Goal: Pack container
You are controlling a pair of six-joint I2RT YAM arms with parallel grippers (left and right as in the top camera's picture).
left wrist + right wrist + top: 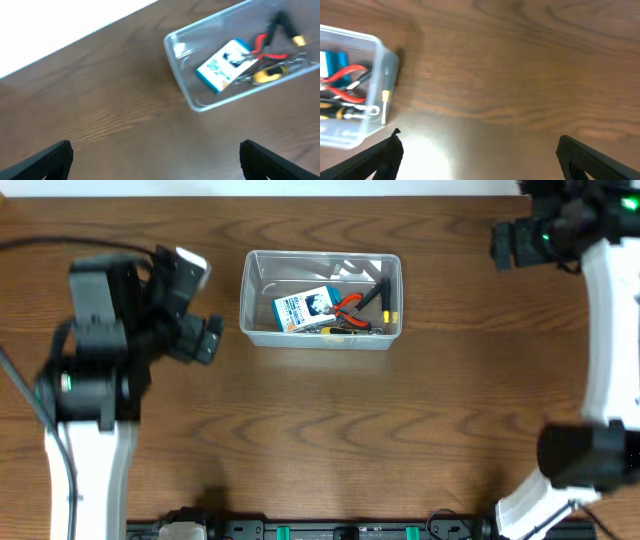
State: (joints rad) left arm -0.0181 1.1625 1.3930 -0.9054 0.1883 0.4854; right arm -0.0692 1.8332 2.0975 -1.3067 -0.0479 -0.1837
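The clear plastic container (320, 300) sits on the wooden table at the upper middle. Inside lie a blue-and-white card box (303, 307), red-handled pliers (348, 307) and a black tool with a yellow tip (382, 298). The container also shows in the left wrist view (240, 60) and at the left edge of the right wrist view (355, 90). My left gripper (195, 305) is open and empty, left of the container; its fingers (156, 160) frame bare table. My right gripper (505, 245) is open and empty, right of the container; its fingers (477, 155) are over bare wood.
The wooden table (330, 430) fills the view. The table's far edge meets a white surface in the left wrist view (60, 25). A bright light glare lies on the wood in the right wrist view (425, 155).
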